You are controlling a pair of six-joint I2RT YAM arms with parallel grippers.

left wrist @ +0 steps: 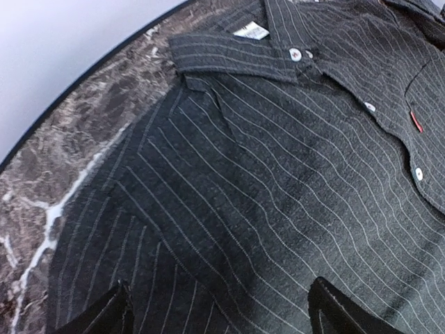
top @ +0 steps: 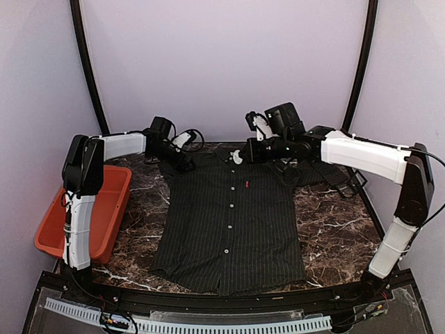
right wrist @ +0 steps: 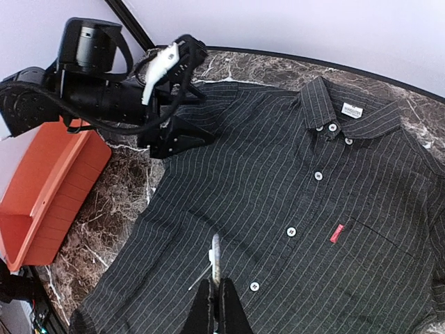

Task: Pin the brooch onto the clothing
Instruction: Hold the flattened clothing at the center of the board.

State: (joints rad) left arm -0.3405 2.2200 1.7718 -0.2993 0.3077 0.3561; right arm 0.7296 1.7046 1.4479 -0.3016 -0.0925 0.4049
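The clothing [top: 229, 223] is a dark pinstriped shirt lying flat, front up, on the marble table [top: 334, 236], with white buttons and a red chest tag [right wrist: 337, 234]. My right gripper [right wrist: 217, 306] hovers above the shirt near the collar, shut on the brooch [right wrist: 216, 256], a thin silvery piece seen edge-on whose pin [right wrist: 200, 278] sticks out to the side. From above the brooch [top: 237, 156] shows as a small white shape. My left gripper [left wrist: 222, 314] is open, low over the shirt's shoulder [left wrist: 208, 209], with only cloth under its fingers. It sits at the shirt's upper left corner [top: 183, 163].
An orange bin [top: 97, 209] stands at the table's left edge beside the left arm. A black frame and cables [top: 337, 177] lie behind the right arm. The collar with its white label [left wrist: 252, 31] is just beyond the left gripper.
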